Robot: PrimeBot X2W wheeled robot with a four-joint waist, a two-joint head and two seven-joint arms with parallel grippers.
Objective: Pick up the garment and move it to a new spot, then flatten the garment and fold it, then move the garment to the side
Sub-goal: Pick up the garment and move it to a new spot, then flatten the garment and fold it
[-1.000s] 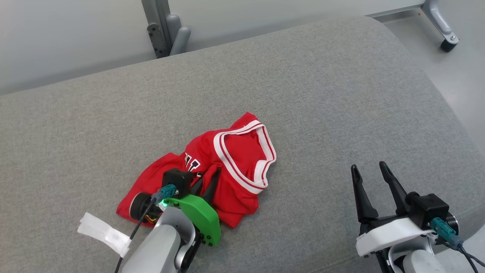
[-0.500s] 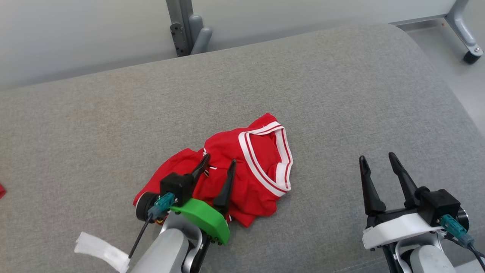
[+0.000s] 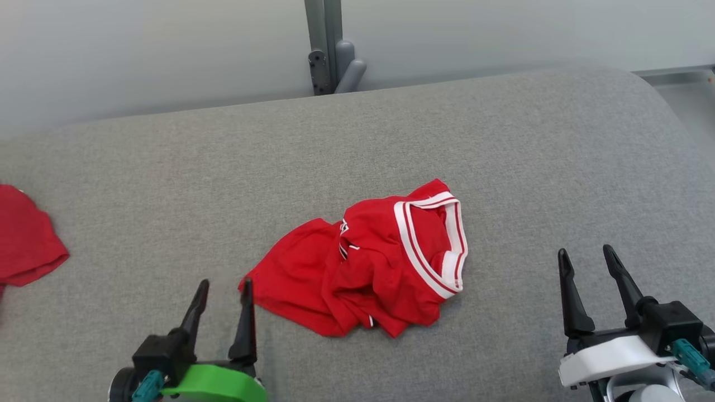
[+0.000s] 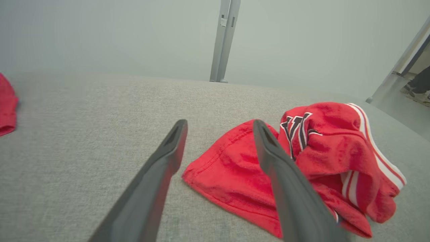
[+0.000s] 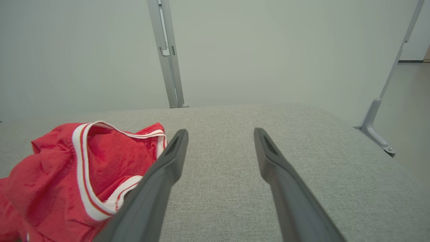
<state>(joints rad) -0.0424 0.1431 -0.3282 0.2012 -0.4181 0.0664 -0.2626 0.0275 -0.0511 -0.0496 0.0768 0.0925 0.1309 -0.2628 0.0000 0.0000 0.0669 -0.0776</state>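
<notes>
The garment (image 3: 363,268) — a crumpled red jersey with white-striped neck trim — lies at the middle of the grey woven cushion (image 3: 503,139). The left gripper (image 3: 225,283) stands just beside its left hem, fingers spread and pointing forward; a second ago it pinched the cloth, which it has now released. The right gripper (image 3: 585,252), likewise spread, is well apart to the right.

You're in a bare, lab-like room: pale partition panels (image 3: 167,50), a grey metal post (image 3: 323,44), a grey padded surface (image 3: 503,139).
</notes>
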